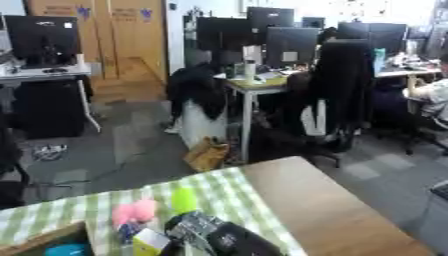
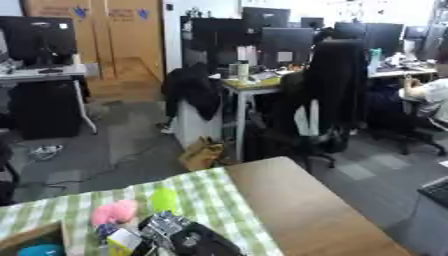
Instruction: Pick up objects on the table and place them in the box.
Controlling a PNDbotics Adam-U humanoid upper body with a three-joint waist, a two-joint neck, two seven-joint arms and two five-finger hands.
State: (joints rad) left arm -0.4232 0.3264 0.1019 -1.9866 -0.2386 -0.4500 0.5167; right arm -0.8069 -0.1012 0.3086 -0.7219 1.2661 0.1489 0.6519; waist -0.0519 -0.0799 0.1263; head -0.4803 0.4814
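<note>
A wooden table is seen low in the view, its left part covered by a green-and-white checked cloth. On the cloth a pink soft object lies just beside a lime-green object, which sits slightly farther back. In front of them a small yellow-and-white item is seen (its nature cannot be made out). The box, with a wooden rim, is cut off at the lower left corner, and something blue is held inside it. One black-and-silver hand is shown at the bottom edge, near the yellow item; it belongs to the right arm, but the state of its fingers cannot be told.
</note>
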